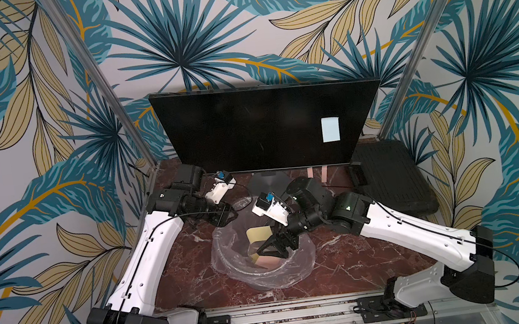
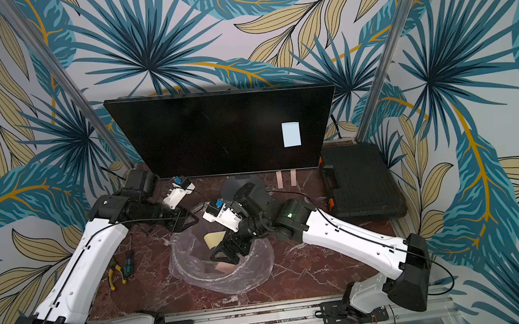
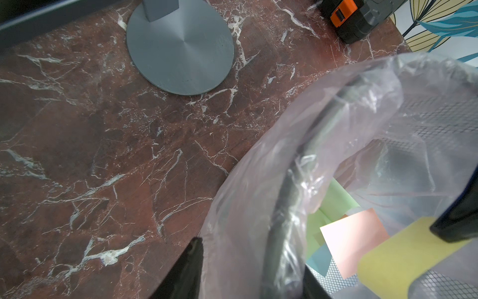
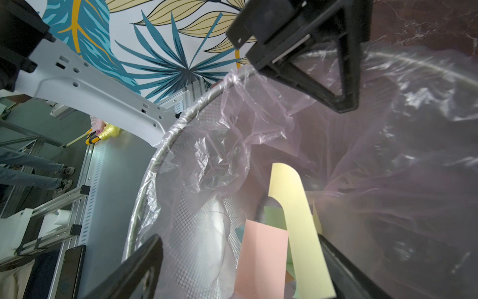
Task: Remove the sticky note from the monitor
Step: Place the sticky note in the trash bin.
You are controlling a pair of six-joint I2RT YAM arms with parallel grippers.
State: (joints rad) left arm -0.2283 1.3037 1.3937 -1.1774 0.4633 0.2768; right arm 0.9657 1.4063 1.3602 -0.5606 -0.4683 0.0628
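Leaf-print walls close in a red marble worktop [image 1: 191, 278]. The monitor [image 1: 247, 130] stands along its back edge, with a pale blue sticky note [image 1: 330, 129] stuck to the screen toward the worktop's right edge. Mid-worktop sits a plastic-lined mesh bin [image 4: 155, 165]. The right end effector [image 4: 239, 236] hangs inside it, fingers spread wide and gripping nothing. A yellow note [image 4: 297, 220] stands just beside one finger, next to a pink note [image 4: 261, 259]. The left end effector [image 1: 229, 217] is clamped on the bin's back-left rim and liner.

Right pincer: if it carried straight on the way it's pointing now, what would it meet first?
Probably the curled yellow sticky note between its fingers inside the lined bin; depth is unclear, so perhaps the pink note beside it.
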